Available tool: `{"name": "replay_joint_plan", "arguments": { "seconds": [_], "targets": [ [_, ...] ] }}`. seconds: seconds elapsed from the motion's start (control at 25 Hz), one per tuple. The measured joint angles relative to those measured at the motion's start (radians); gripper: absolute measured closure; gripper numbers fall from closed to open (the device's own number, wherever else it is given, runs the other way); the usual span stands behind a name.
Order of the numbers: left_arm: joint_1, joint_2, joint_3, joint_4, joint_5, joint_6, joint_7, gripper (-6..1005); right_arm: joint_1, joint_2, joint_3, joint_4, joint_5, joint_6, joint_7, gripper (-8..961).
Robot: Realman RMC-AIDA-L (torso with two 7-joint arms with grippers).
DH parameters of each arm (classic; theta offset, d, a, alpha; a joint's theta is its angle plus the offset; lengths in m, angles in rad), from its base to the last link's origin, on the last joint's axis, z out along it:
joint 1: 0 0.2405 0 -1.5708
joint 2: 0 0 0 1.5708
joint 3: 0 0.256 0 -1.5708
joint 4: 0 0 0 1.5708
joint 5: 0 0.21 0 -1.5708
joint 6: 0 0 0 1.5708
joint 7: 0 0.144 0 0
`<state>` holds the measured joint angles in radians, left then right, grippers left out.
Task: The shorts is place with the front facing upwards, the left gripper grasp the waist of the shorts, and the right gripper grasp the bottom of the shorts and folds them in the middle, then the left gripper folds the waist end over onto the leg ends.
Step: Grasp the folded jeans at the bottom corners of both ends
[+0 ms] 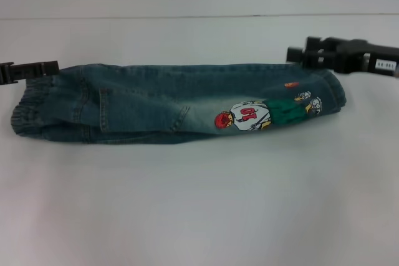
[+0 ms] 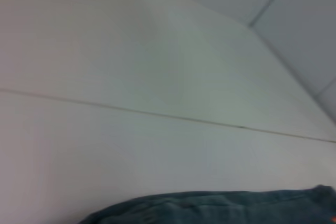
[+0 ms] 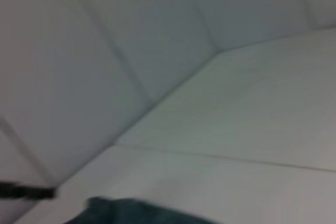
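The blue denim shorts (image 1: 156,104) lie folded lengthwise in a long strip across the white table. The puckered waist (image 1: 28,119) is at the left and the leg ends (image 1: 333,88) are at the right. A cartoon basketball-player print (image 1: 249,116) faces up near the leg ends. My left gripper (image 1: 55,66) is level with the far corner of the waist, right at the cloth's edge. My right gripper (image 1: 292,54) hovers by the far corner of the leg ends, slightly beyond the fabric. The left wrist view catches only a strip of the shorts (image 2: 220,208).
White table (image 1: 199,204) stretches bare in front of the shorts, and a thin seam (image 1: 187,17) runs across behind them. In the right wrist view, an edge of the denim (image 3: 131,211) and the far-off left gripper (image 3: 26,191) show below white wall panels.
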<state>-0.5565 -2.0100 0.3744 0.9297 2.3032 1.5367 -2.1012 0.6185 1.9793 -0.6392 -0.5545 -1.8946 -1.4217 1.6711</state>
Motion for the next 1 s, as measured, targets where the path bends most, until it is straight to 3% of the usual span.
{"name": "replay_joint_plan", "arguments": {
  "seconds": [0.12, 0.36, 0.64, 1.0],
  "targets": [
    [0.002, 0.000, -0.002, 0.005, -0.006, 0.020, 0.006, 150, -0.008, -0.026, -0.045, -0.024, -0.003, -0.208, -0.015, 4],
    [0.005, 0.007, 0.009, 0.009, 0.006, 0.049, 0.014, 151, -0.027, -0.027, -0.091, -0.095, -0.062, -0.379, -0.014, 5],
    [0.003, 0.014, 0.048, 0.088, 0.207, 0.085, 0.020, 153, -0.033, -0.005, -0.093, -0.090, -0.100, -0.379, -0.017, 5],
    [0.003, -0.002, 0.129, 0.057, 0.361, -0.110, 0.014, 155, -0.036, 0.012, -0.100, -0.083, -0.117, -0.339, -0.023, 5]
  ]
}}
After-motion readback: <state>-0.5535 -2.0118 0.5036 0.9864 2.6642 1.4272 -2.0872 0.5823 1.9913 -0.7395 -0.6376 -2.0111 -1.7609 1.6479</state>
